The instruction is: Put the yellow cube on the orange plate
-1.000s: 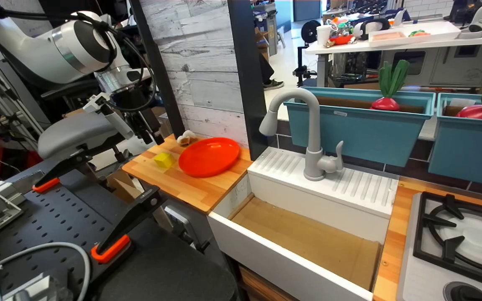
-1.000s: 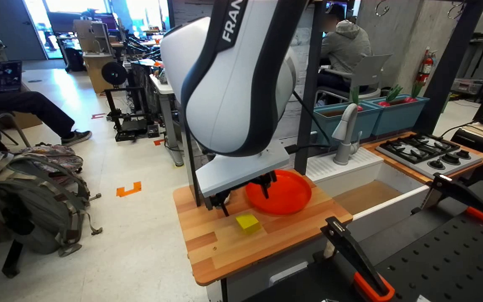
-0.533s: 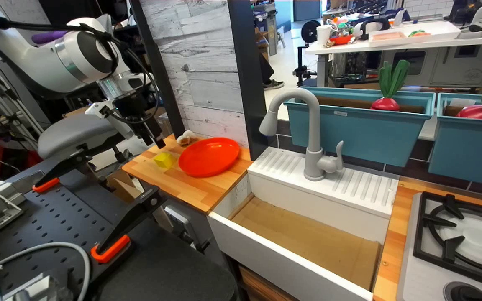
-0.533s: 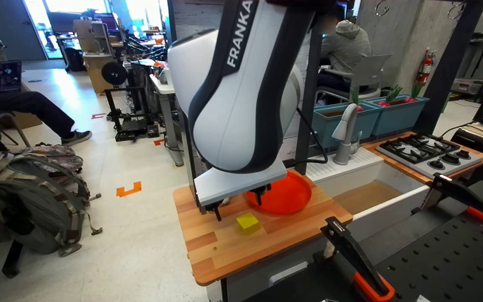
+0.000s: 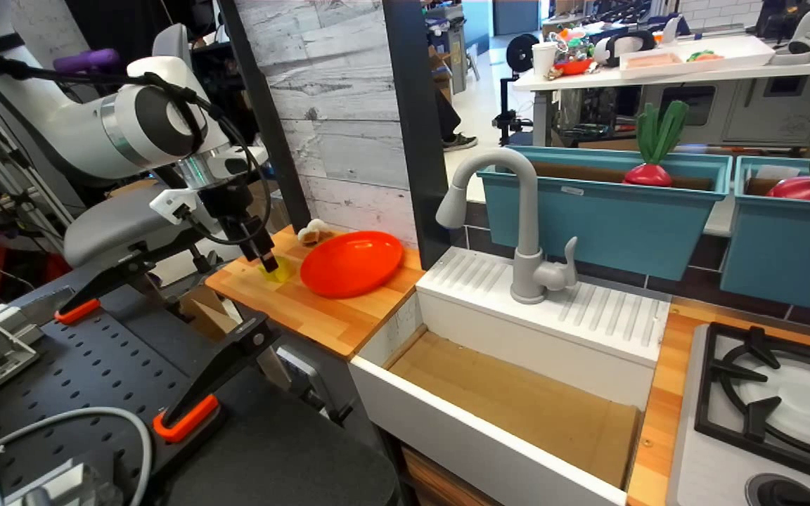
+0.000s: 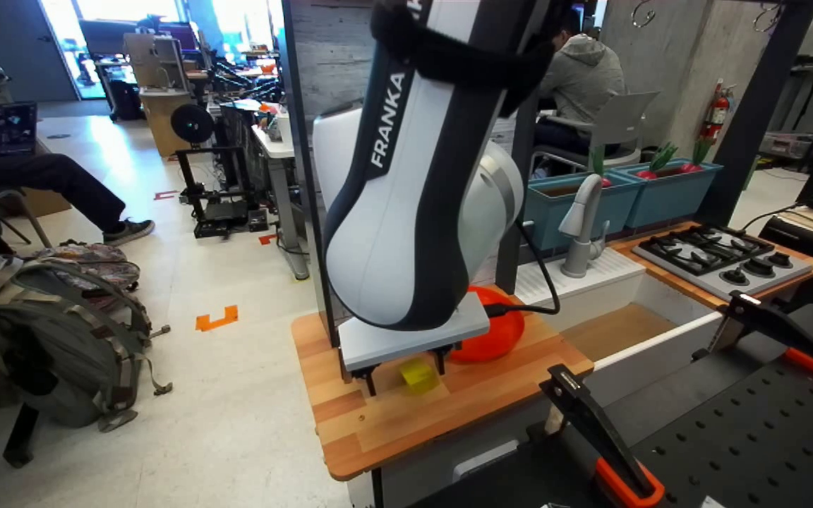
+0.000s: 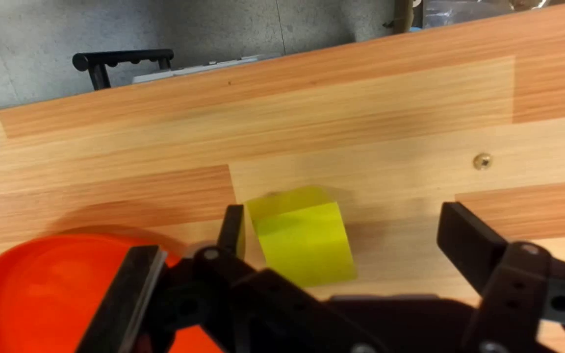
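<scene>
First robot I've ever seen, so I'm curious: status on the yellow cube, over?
Gripper open. Yellow cube ungripped, showing between the jaws, on wooden counter beside orange plate. No obstacle visible.

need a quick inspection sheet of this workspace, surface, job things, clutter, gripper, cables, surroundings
Surface: wooden counter, a screw head showing in it
Job's things: yellow cube on the counter, apart from the orange plate beside it
Clutter: small white-and-brown thing near the plate, too unclear to name
Gripper: open, fingers on either side of the cube, not closed on it
Cables: black cable looping beside the arm
Surroundings: sink, faucet, stove, two planters, seated person
</scene>
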`<state>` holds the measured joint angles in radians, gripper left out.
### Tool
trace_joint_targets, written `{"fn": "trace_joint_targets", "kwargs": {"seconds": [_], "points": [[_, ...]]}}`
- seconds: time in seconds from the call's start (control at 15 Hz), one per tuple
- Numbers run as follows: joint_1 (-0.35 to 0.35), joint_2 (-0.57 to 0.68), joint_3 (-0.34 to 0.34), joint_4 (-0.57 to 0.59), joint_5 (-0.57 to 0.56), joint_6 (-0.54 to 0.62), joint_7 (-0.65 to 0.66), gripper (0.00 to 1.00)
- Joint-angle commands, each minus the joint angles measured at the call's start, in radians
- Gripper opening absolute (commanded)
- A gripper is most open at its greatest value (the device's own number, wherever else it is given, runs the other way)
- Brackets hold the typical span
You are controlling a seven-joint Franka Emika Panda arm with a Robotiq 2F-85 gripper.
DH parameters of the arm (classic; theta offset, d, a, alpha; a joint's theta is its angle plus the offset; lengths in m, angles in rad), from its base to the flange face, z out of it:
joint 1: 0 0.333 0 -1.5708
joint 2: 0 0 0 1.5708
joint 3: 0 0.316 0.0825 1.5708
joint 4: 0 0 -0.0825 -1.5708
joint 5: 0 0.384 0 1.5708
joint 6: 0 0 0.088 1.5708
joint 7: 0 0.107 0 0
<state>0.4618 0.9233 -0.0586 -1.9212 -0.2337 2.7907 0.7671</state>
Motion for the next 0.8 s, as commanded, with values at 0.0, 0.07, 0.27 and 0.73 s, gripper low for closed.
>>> {"fn": "trace_joint_targets", "kwargs": {"seconds": [0.0,0.07,0.27,0.73], "points": [[0.01,0.008,-0.019,0.001,0.057,0.027,-0.048,1.0],[0.013,0.008,-0.025,0.001,0.059,0.024,-0.054,1.0],[0.033,0.013,-0.055,0.005,0.054,0.018,-0.056,1.0],[0.062,0.033,-0.09,0.017,0.044,0.011,-0.071,0.58]]}}
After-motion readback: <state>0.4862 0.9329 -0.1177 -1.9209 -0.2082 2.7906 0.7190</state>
